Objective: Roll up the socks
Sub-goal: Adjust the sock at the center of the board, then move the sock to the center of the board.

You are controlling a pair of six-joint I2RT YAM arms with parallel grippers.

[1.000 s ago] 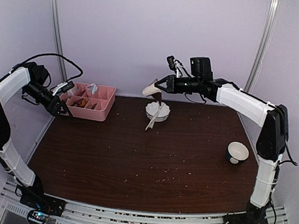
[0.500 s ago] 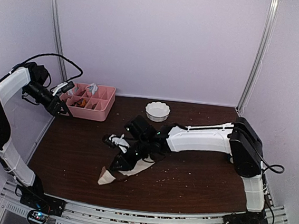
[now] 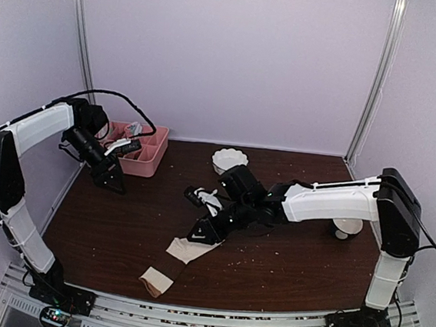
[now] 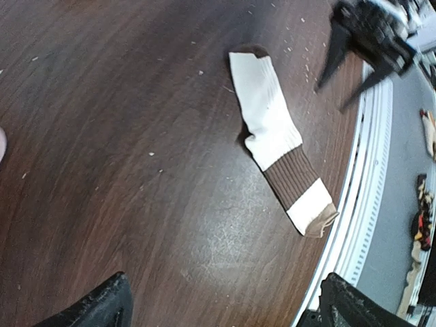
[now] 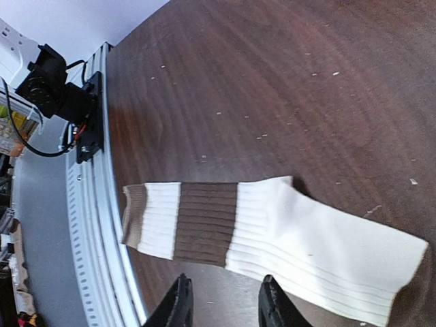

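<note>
You'll find the cream sock (image 3: 186, 250) lying flat and stretched out on the dark table (image 3: 292, 279), in the lower middle of the overhead view. It runs diagonally from the centre down toward the bottom left. It has a dark tip at its upper end, then a long cream stretch, a brown ribbed band, a short cream strip and a tan cuff close to the table's near edge.

Your right gripper (image 5: 225, 281) is at the centre of the overhead view, by the sock's dark-tipped end. In its own camera the two fingers stand a little apart with bare wood between them, and the sock lies just past their tips, so they grasp nothing. The left wrist view shows the same fingers parted at the upper right, clear of the sock.

Your left gripper (image 4: 226, 276) is in the upper left of the overhead view, just beside the pink tray (image 3: 145, 156). Its fingers are spread wide and empty, with only table between them.

A white scalloped bowl (image 3: 229, 163) stands at the back centre.
</note>
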